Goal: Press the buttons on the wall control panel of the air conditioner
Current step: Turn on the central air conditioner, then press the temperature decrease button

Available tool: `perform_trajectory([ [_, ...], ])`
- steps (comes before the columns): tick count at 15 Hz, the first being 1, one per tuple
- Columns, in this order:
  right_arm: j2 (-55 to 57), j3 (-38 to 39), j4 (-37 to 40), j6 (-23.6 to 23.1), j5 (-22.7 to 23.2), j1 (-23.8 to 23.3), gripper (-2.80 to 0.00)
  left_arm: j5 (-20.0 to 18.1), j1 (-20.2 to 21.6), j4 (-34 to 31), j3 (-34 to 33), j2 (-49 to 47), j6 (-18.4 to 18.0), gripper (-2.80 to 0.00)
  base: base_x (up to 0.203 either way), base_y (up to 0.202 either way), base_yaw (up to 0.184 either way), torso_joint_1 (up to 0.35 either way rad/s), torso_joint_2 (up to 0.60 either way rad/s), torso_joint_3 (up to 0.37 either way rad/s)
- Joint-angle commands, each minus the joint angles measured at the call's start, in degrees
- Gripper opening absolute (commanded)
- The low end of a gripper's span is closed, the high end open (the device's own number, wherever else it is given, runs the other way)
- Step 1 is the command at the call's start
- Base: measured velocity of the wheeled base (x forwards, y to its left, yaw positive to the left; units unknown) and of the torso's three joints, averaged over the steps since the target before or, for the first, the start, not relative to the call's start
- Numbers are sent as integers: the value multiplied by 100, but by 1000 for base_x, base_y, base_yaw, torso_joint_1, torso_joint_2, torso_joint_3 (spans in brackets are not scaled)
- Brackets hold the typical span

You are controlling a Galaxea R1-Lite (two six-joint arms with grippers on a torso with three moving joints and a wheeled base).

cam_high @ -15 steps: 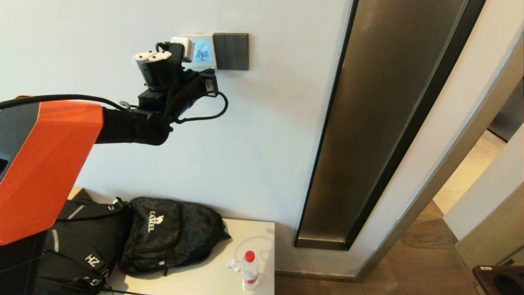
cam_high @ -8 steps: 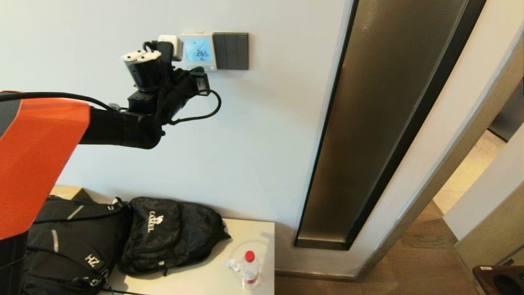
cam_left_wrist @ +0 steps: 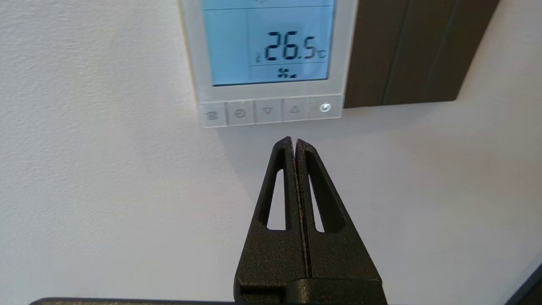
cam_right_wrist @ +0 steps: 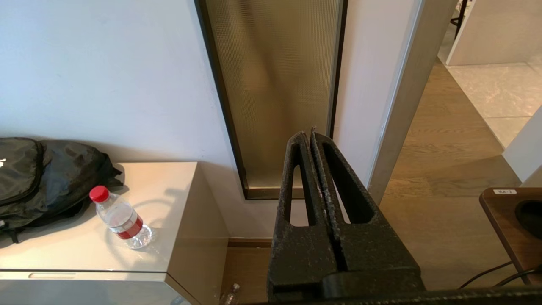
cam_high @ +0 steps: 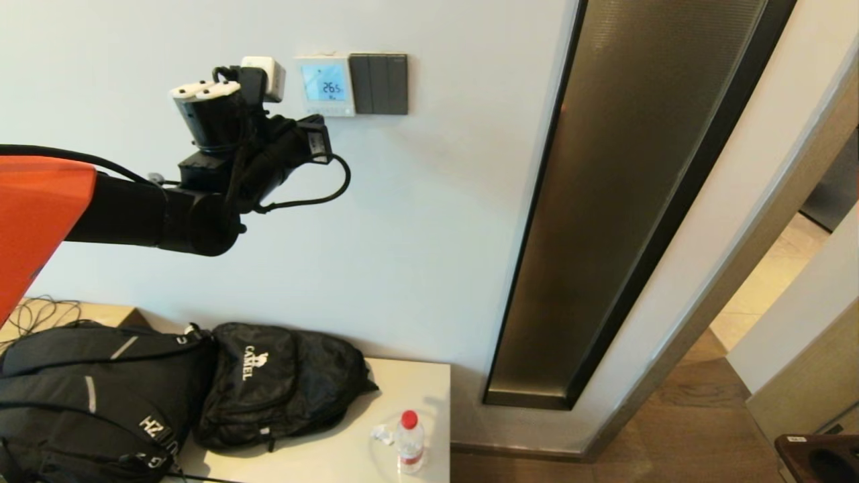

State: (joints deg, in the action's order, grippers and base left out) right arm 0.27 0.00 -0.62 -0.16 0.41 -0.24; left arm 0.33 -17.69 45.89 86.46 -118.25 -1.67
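The air conditioner's wall control panel [cam_high: 327, 85] is a small white thermostat on the wall, its screen lit light blue and reading 26.5. It fills the top of the left wrist view [cam_left_wrist: 266, 46]. The buttons [cam_left_wrist: 267, 111] form a row of several pale keys along its lower edge, also seen in the head view [cam_high: 327, 109]. My left gripper [cam_left_wrist: 293, 142] is shut and empty, its tips just below the button row and off the wall. My left arm [cam_high: 201, 201] reaches up left of the panel. My right gripper [cam_right_wrist: 309, 133] is shut, empty and parked low.
A dark grey three-rocker switch plate [cam_high: 380, 83] adjoins the panel's right side. Below, a pale cabinet [cam_high: 416, 382] carries black backpacks [cam_high: 268, 382] and a red-capped water bottle [cam_high: 409, 439]. A tall bronze glass panel [cam_high: 617, 201] and a doorway lie to the right.
My left arm has drawn back to the left, away from the wall, uncovering the whole panel. The screen reading went from 26.0 to 26.5.
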Motion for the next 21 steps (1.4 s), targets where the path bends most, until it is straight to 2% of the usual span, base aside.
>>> perform_trajectory([
  [1, 0, 9, -17, -2, 2, -2, -280, 7, 2, -33, 168, -142, 0, -280, 0, 0, 0, 0, 0, 0],
  [21, 0, 9, 1, -2, 2, -2, -280, 11, 70, -841, 1748, -917, -11, -280, 0, 0, 0, 0, 0, 0],
])
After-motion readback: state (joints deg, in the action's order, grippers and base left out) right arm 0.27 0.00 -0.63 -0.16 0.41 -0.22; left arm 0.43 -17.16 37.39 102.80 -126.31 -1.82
